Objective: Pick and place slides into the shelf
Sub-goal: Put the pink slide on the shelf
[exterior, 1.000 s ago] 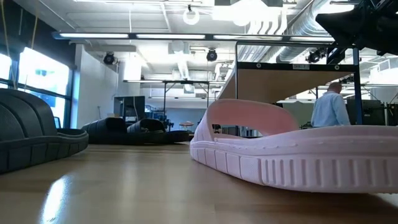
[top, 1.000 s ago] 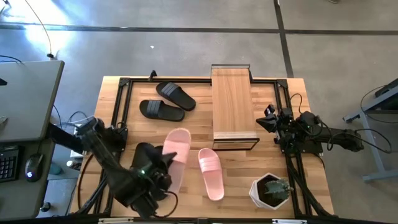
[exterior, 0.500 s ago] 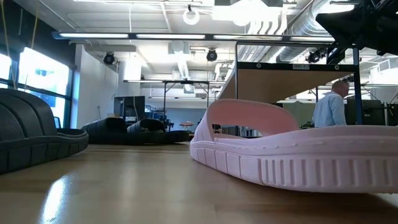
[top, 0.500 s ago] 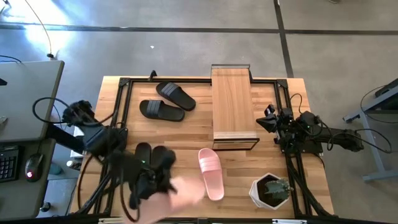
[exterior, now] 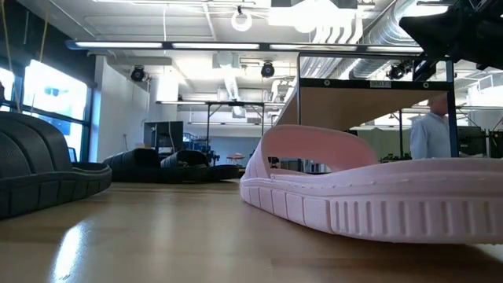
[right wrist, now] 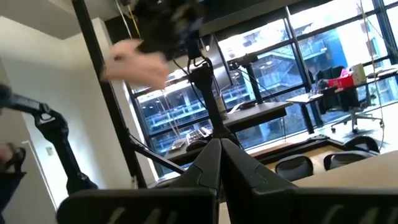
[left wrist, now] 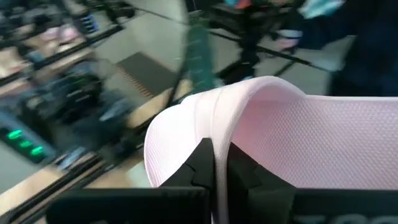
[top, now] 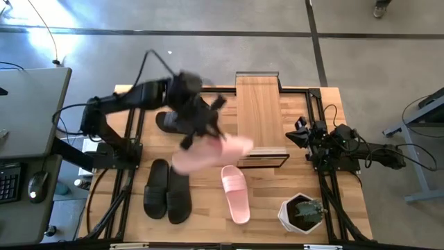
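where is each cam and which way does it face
High: overhead, straight down; both arms, left end effector carrying a pink slide.
Low: tabletop height, level across; the other pink slide, no arm clearly.
Left wrist: past its fingers clamping the slide.
Right wrist: past shut fingers.
Shared: high and left wrist show the carried slide.

No text, label, brand or number can be read in any view. A small pale label (exterior: pixel 380 84) sits on the top bar of the shelf (exterior: pixel 369 79) in the low view, but its print is too small to make out.
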Robot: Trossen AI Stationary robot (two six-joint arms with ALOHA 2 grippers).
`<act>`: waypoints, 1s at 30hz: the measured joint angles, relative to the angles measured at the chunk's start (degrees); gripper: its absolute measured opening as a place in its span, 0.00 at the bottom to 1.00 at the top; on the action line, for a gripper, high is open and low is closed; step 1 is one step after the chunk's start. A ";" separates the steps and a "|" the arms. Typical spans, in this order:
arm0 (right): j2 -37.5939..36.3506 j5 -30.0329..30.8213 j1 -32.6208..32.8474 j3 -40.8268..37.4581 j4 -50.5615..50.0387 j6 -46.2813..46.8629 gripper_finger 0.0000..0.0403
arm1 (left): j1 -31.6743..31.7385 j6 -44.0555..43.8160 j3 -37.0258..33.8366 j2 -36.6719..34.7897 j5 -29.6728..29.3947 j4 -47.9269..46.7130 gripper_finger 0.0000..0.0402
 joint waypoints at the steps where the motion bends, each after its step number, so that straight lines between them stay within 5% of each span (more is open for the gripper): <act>1: 0.00 0.01 0.00 0.01 -0.01 -0.70 0.00 | 2.59 0.90 0.03 0.32 1.05 0.18 0.00; 5: 0.00 0.55 0.01 0.01 -0.02 -3.26 0.00 | 11.11 5.98 0.11 3.60 7.46 2.38 0.00; 10: 0.01 2.66 0.00 0.01 -0.02 -5.84 0.00 | 19.70 11.21 0.00 9.32 23.12 10.41 0.00; 14: 0.02 4.08 -0.01 0.01 -0.19 -8.36 0.00 | 24.57 7.11 0.02 15.47 30.99 21.41 0.00; 22: 0.09 3.90 -0.01 0.03 -2.71 -8.31 0.00 | 25.52 2.79 0.09 25.29 31.92 38.10 0.00; 30: 0.11 3.88 0.01 0.03 -5.52 -9.49 0.00 | 25.19 13.69 0.04 27.14 25.93 36.90 0.00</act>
